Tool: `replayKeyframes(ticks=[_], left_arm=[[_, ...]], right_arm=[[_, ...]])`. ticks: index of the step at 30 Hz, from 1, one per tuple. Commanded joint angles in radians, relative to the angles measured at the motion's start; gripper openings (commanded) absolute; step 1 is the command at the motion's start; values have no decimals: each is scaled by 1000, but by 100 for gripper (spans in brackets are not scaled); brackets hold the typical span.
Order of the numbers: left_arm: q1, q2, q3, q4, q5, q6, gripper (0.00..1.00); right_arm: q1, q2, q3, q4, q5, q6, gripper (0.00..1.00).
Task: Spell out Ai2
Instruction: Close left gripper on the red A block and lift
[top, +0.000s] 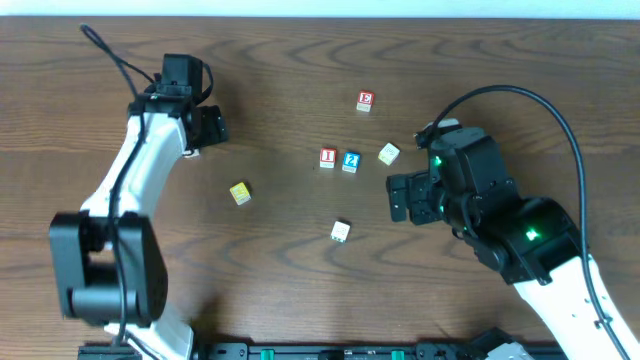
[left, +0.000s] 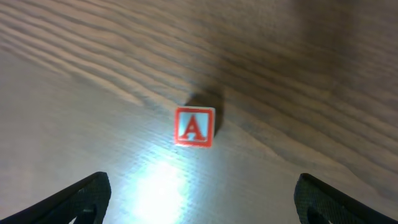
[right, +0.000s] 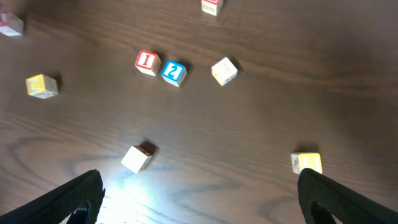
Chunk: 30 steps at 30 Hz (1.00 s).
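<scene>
The left tool (top: 210, 125) hangs over the left part of the counter (top: 300, 60), nearer the far edge than the near one. Its fingers are released and spread wide, each tip sitting in a bottom corner of the left wrist view (left: 202, 193). The A block (left: 194, 126) lies flat on the wood ahead of this tool, about midway between the two finger lines and apart from both. Its red letter faces up. In the overhead view the tool hides this block.

The right tool (top: 405, 197) is over the right half of the counter, also released, with its fingers wide apart in its own view (right: 199, 193). It grips nothing.

The I block (top: 327, 158) and the 2 block (top: 350, 161) sit side by side near the middle of the counter, the I on the left and the blue 2 just beside it. Both lie well ahead of the right tool and well apart from the left tool. A cream block (top: 389, 153) rests just right of the 2, turned askew. The E block (top: 365, 100) is nearer the far edge. A yellow block (top: 239, 193) lies left of the middle, and a white block (top: 341, 231) lies toward the near edge.
</scene>
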Motion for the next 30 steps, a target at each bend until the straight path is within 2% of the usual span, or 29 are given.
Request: replayKeyframes(ticks=[1,10,14,19,30], left_arm=[[25,67,31,-3,54,-1,96],[77,155,32,40,127,-14,96],[90,171,32,71,156,-14,100],[91,192,32,73,155,-14,78],[91,192,32,70,113,-14,59]], right_arm=[[-20,19,0,0,4,-28,99],[-26,46,0,-1,4,-29,99],[-26,46,0,-1,4,-32,99],[-26,46,0,0,4,-32,99],[-26,46,0,0,3,-32,99]])
